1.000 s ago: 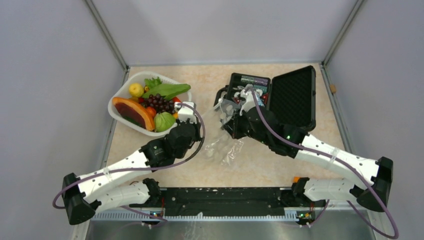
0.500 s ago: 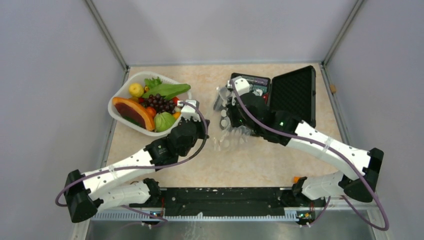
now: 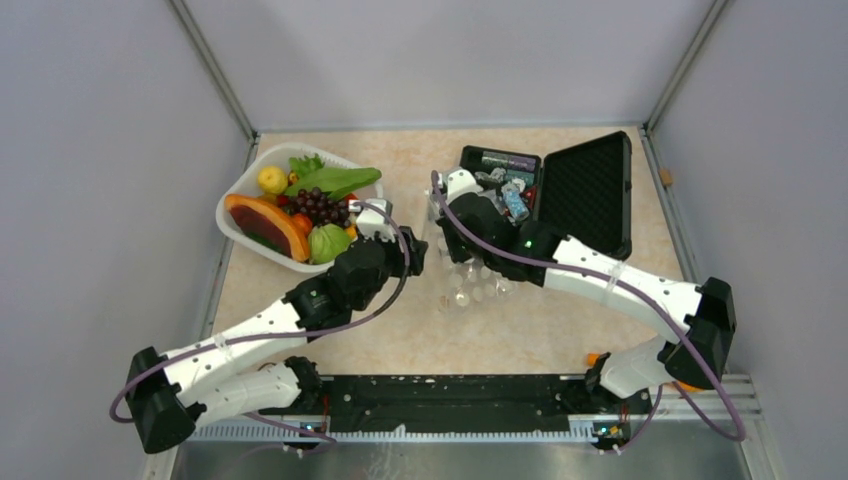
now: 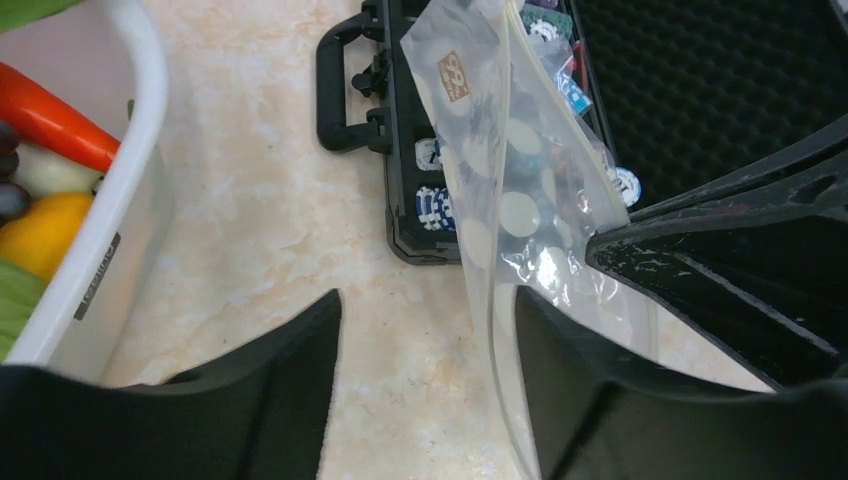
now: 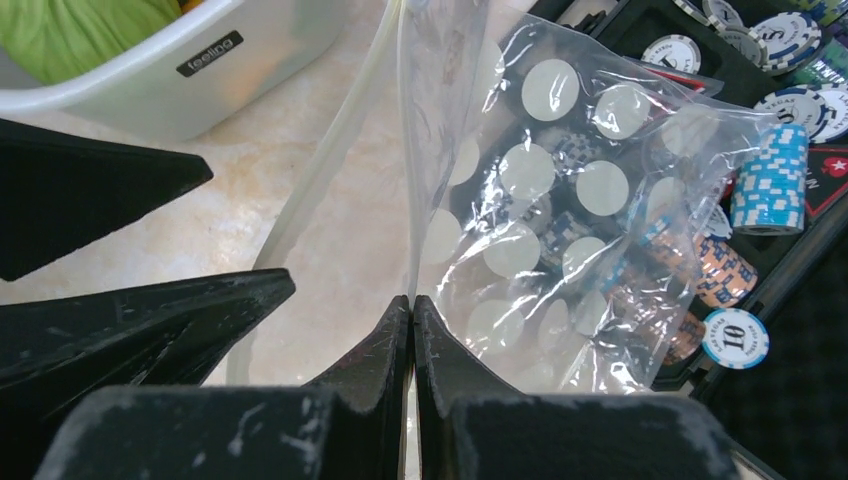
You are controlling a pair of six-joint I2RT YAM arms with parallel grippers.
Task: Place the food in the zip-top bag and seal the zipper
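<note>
Top external view: the zip-top bag [image 3: 465, 275] hangs over the middle of the table [image 3: 520, 335]. The right end effector [image 3: 441, 212] has its fingers pressed together on the bag's upper edge. The film looks light, floppy and slippery, so the stiffer zipper [image 5: 322, 150] is probably the best hold. The left end effector [image 4: 428, 300] has its fingers apart, and the bag's edge hangs between them. The left arm reaches toward 1 o'clock, the right toward 10 o'clock. The food [image 3: 300, 205] sits in the white basket [image 3: 236, 190] at 10 o'clock.

Beige table [image 3: 395, 155]: white basket [image 4: 130, 200] left, open black case [image 3: 585, 195] right
</note>
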